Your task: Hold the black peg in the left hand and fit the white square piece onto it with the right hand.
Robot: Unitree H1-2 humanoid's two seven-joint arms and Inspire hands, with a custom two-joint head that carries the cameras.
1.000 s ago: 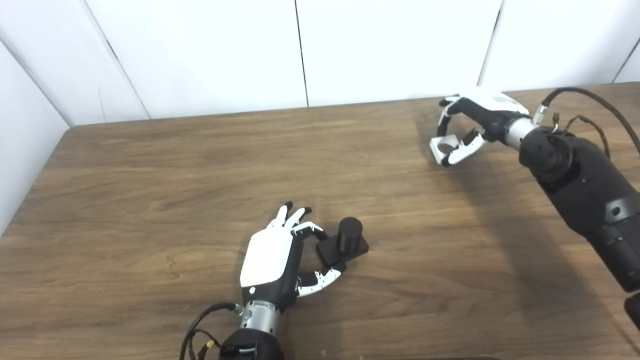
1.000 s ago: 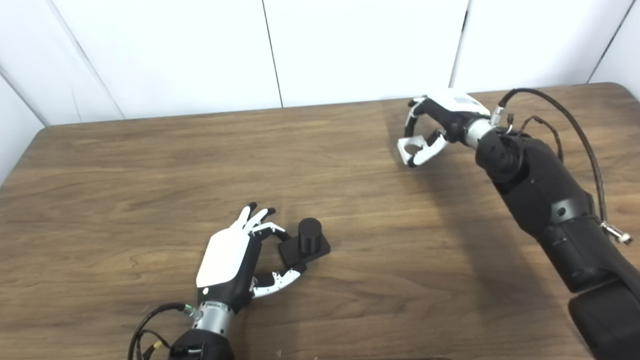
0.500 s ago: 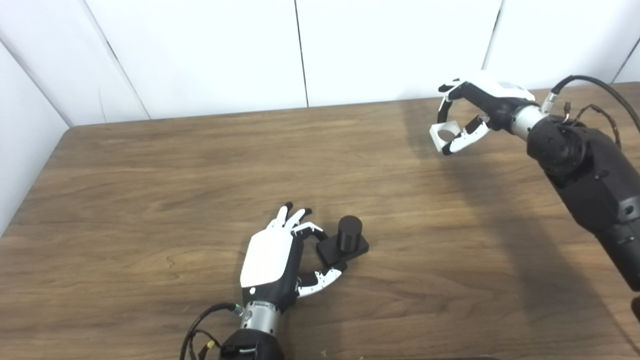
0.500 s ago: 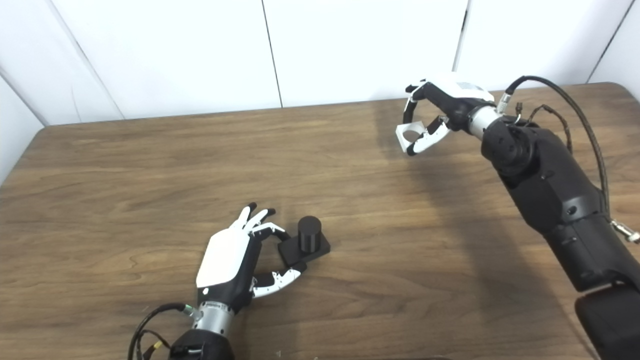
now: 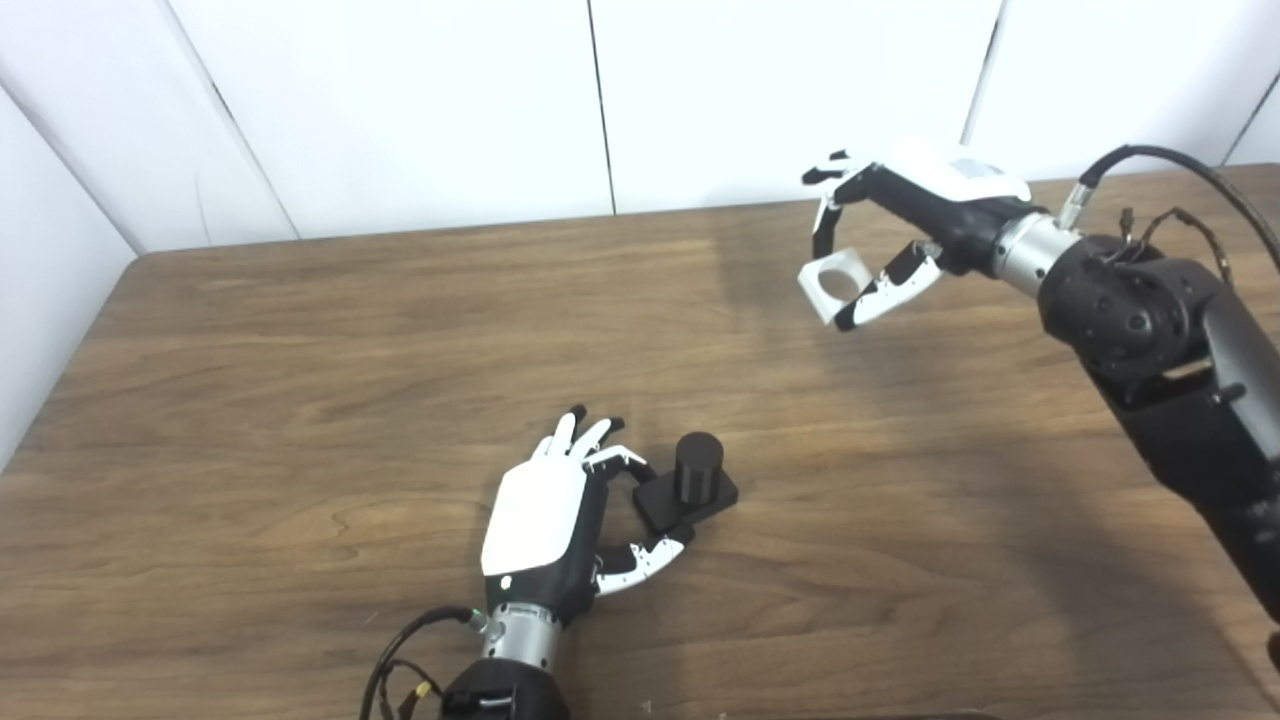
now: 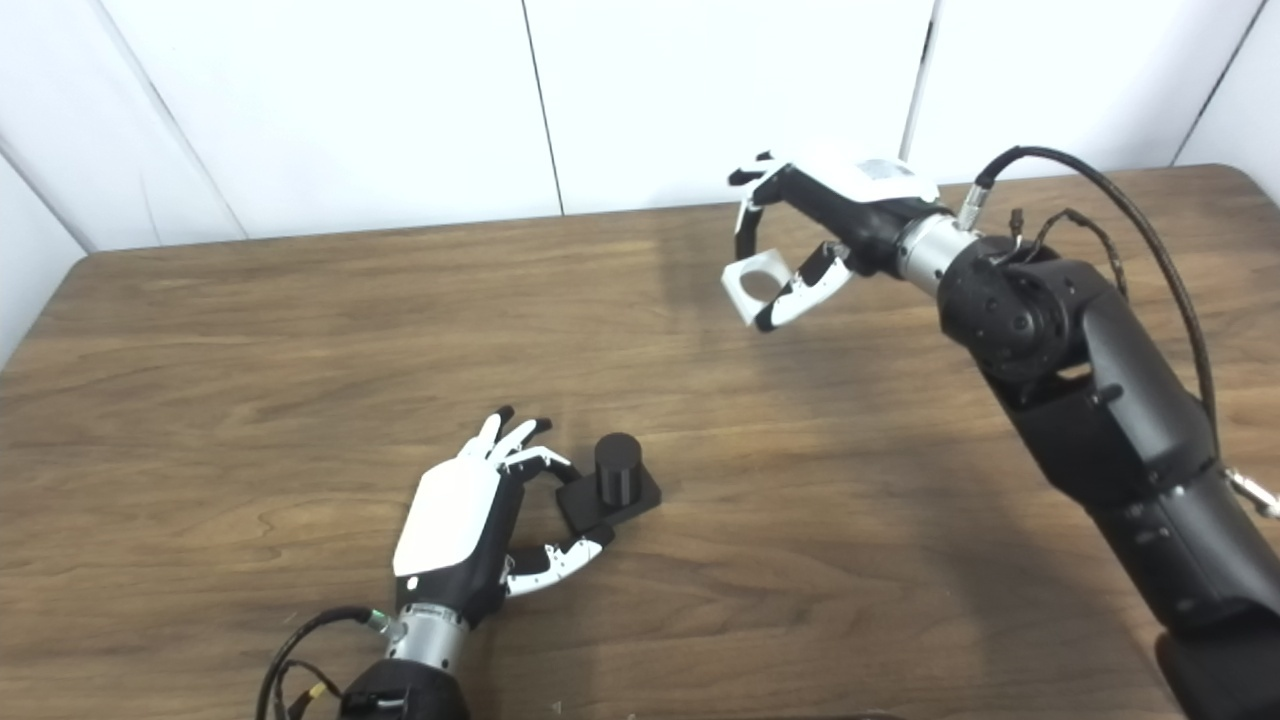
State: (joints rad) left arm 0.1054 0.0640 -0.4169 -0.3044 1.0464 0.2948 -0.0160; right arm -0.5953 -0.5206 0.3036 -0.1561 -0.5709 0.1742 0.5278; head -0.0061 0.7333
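Near the middle of the wooden table (image 5: pixel 250 330), a little toward the front, the black peg (image 5: pixel 690 482) stands upright on its square base, which is pinched between the fingers and thumb of the left hand (image 5: pixel 545 520); this grip is unchanged. Toward the back right corner, the white square piece (image 5: pixel 832 285) is gripped by the right hand (image 5: pixel 900 230) and held above the tabletop. Over the last second it has been lifted and carried leftward, so transport toward the peg appears underway. Bare worktop lies between them, well apart from every edge.
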